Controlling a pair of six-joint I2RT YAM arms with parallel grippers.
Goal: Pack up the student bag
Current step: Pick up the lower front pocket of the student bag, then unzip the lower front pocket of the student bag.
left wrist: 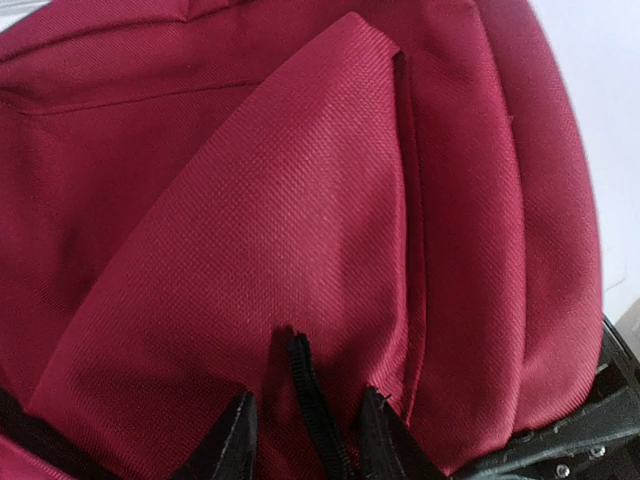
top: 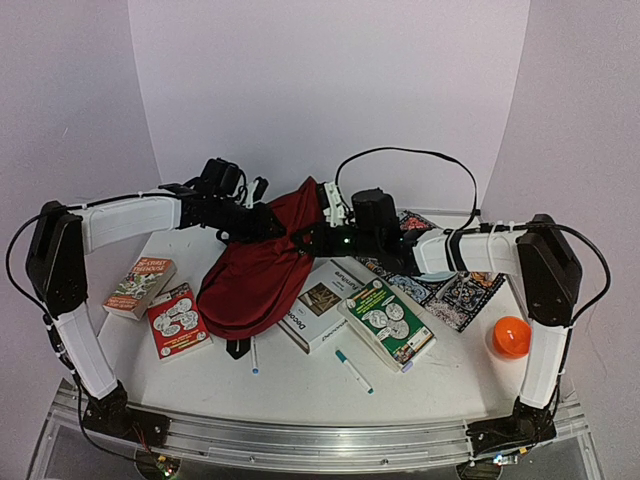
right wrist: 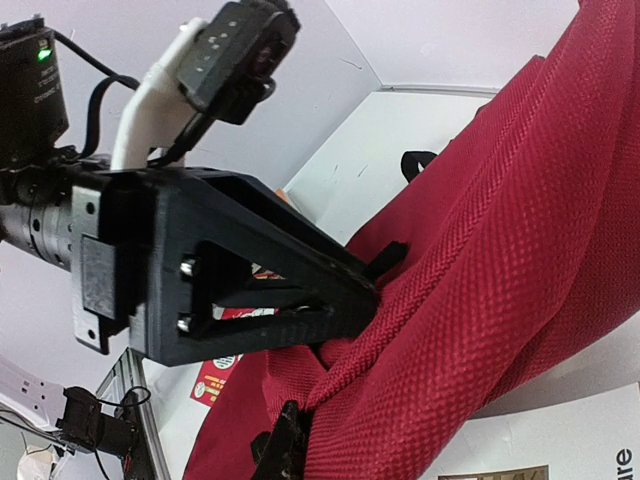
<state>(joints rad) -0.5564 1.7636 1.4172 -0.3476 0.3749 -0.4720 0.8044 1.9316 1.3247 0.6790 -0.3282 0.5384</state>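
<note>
The student bag (top: 255,275), dark red fabric with black straps, lies crumpled in the middle of the table, its top lifted toward the back. My left gripper (top: 262,223) is at the bag's upper edge; in the left wrist view its fingertips (left wrist: 232,440) press into the red fabric (left wrist: 300,220) with a black zipper strip (left wrist: 312,400) between them. My right gripper (top: 306,240) holds the bag's right upper edge; in the right wrist view one fingertip (right wrist: 285,450) pinches a fold of the fabric (right wrist: 480,300). The left gripper's black body (right wrist: 250,285) is right beside it.
Two books (top: 140,285) (top: 177,318) lie left of the bag. A white book (top: 320,305), a green book (top: 390,318) and patterned sheets (top: 455,285) lie to its right. Two pens (top: 352,370) (top: 254,355) lie in front. An orange ball (top: 511,337) sits at the far right.
</note>
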